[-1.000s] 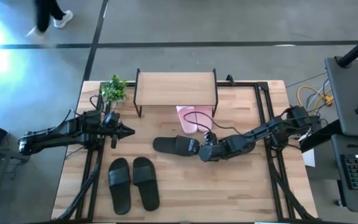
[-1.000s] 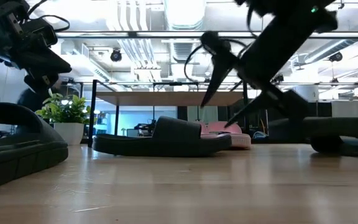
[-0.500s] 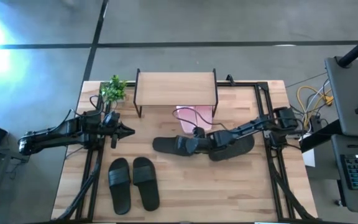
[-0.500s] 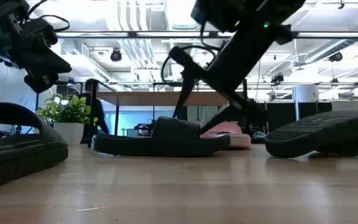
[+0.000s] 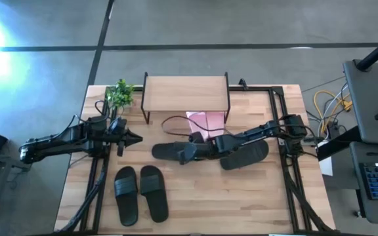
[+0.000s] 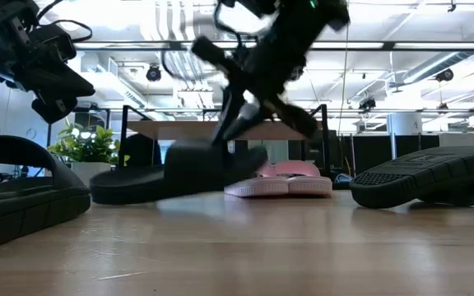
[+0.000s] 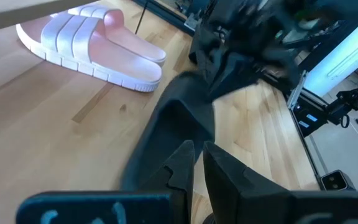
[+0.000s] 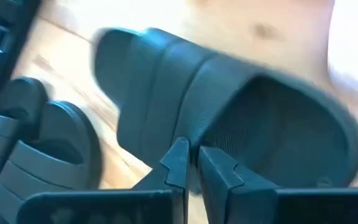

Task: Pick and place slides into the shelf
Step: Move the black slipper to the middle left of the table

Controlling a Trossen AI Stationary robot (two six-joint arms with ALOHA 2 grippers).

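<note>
A black slide (image 5: pixel 168 152) lies mid-table in front of the shelf (image 5: pixel 186 94), with my right gripper (image 5: pixel 191 153) shut on it from the right. A second black slide (image 5: pixel 245 156) lies just right of it, sole showing in the low view (image 6: pixel 426 177). A pair of pink slides (image 5: pixel 205 120) rests flat on the table, partly under the shelf's right half. A black pair (image 5: pixel 140 193) lies side by side near the front left. My left gripper (image 5: pixel 134 138) hangs shut above the table's left side, holding nothing. My right gripper pinches the near edge of the black slide's strap (image 8: pixel 188 140) between its two fingers. The fingers slant down from the table's right side. The slide is tilted, its right end (image 6: pixel 249 156) raised and its left end (image 6: pixel 105 191) low at the table.
A small potted plant (image 5: pixel 119 94) stands at the shelf's left end. Black frame rails (image 5: pixel 282 124) run along both table sides. Bare wood lies open at the front right (image 5: pixel 241 203).
My right gripper has moved toward the table's left, off the right-hand black slide and onto the middle one, rolling as it went, and has shut on its strap. That slide has slid left and its right end has come up.
</note>
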